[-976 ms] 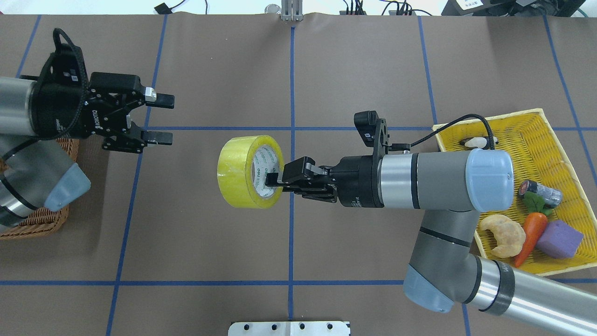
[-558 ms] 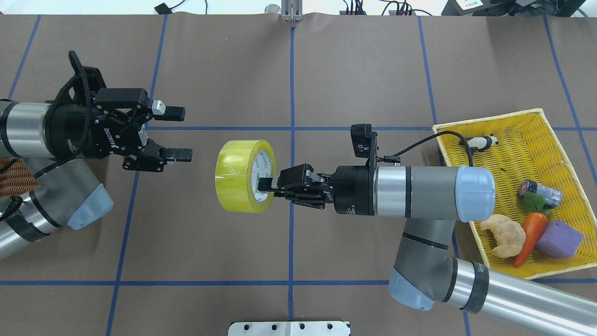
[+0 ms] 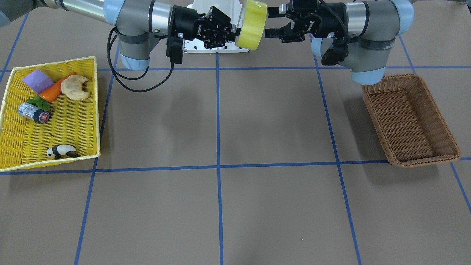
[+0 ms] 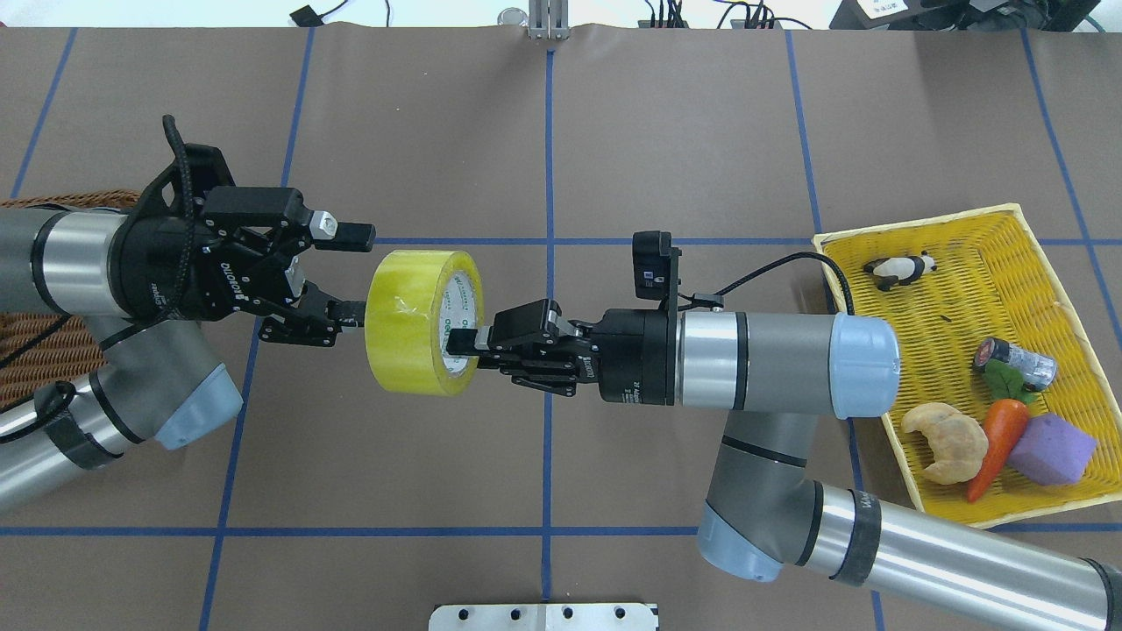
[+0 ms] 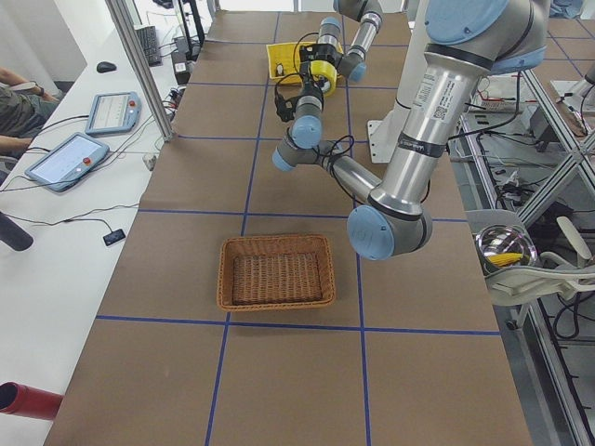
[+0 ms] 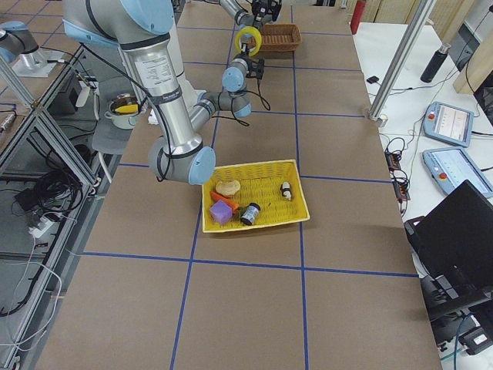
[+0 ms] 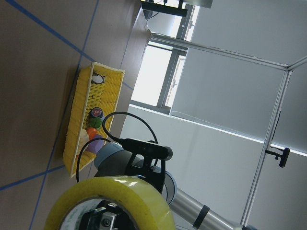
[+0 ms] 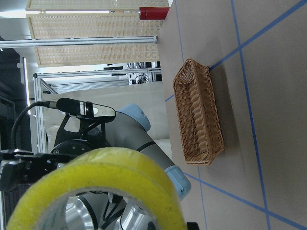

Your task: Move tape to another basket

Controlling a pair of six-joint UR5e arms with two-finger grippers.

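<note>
Tape (image 4: 423,322) is hanging mid-air over the desk (image 4: 614,131), with the right gripper (image 4: 465,337) pinching its wall through the core. The left gripper (image 4: 355,273) is gaping wide right at the roll's opposite face, with the roll's axis pointing straight at it. The basket (image 3: 410,121) is sitting on that arm's side.

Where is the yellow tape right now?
In the overhead view the tape hangs in the air left of the table's middle, held by the right gripper, with the open left gripper beside it.

"ROBOTIQ" behind the left fingers (image 4: 355,235)
</note>
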